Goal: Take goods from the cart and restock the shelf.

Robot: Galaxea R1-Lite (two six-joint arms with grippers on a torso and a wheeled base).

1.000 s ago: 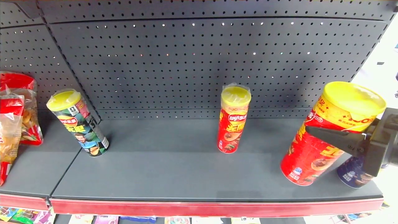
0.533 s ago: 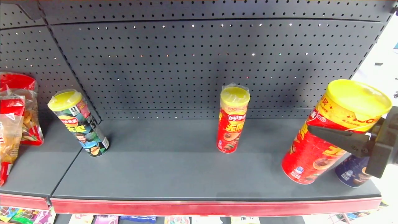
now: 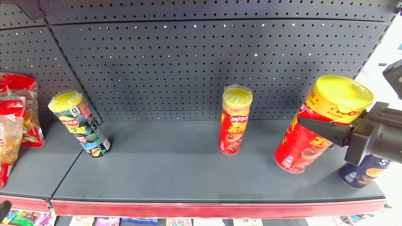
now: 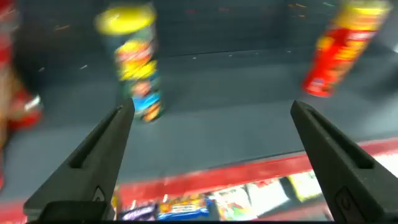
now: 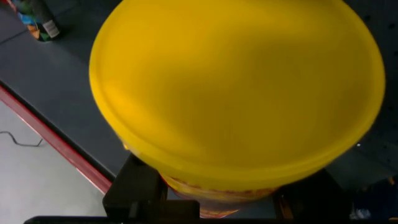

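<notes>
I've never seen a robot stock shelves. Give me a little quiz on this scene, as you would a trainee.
1. True or false: the left hand holds a can.
2. What colour is the lid of the red can in the right hand? A blue, B yellow, C white.
3. Fill in: the blue can stands at the shelf's ___ end.
Key: 1 false, it is open and empty; 2 B; 3 right.

Blue can [image 3: 358,178] partly hidden, snack bags [image 3: 14,125] cropped, perhaps crisps
</notes>
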